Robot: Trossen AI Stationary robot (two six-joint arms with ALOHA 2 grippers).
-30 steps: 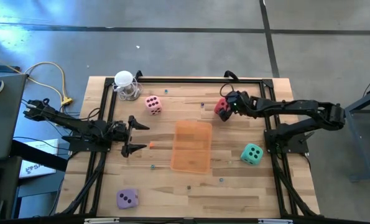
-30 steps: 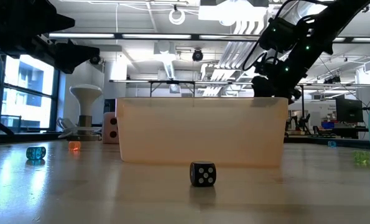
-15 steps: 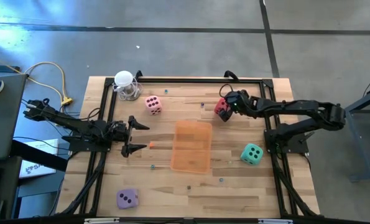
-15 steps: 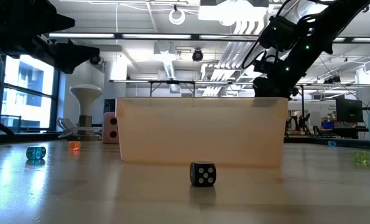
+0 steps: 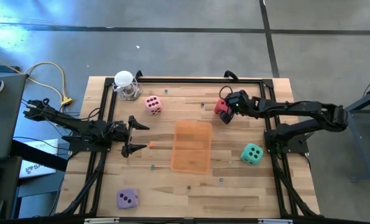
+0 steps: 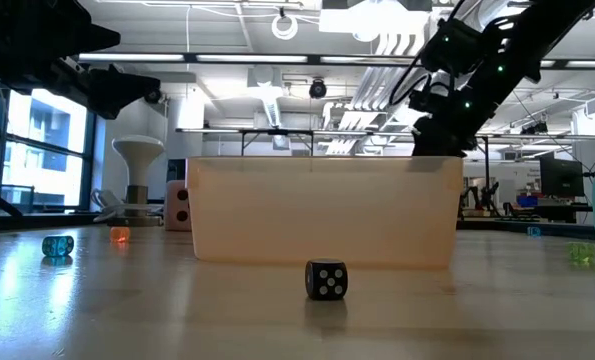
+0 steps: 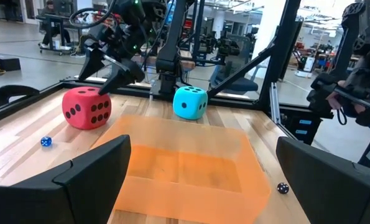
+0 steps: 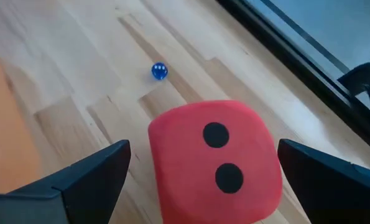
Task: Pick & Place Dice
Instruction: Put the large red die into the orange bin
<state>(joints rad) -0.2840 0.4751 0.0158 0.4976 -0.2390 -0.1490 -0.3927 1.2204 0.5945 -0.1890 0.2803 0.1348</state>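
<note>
Orange and translucent, the flat tray [image 5: 192, 145] is seen at the middle of the wooden table [image 5: 172, 193]. The right gripper [image 5: 224, 110] hangs directly above the red die [image 8: 216, 162], with its fingers spread wide and nothing held; the die sits between them, near the tray's far right corner. Being a cube, it has no long axis; a two-pip face is turned toward the wrist camera. The left gripper [image 5: 131, 135] waits open beside the tray, much farther from this die.

— Any writing, labels or brand names to read anywhere?
— None that I can make out.
— Numbers, then?
— Only pips: the red die [image 8: 217, 163] shows two on one face, six on another.
</note>
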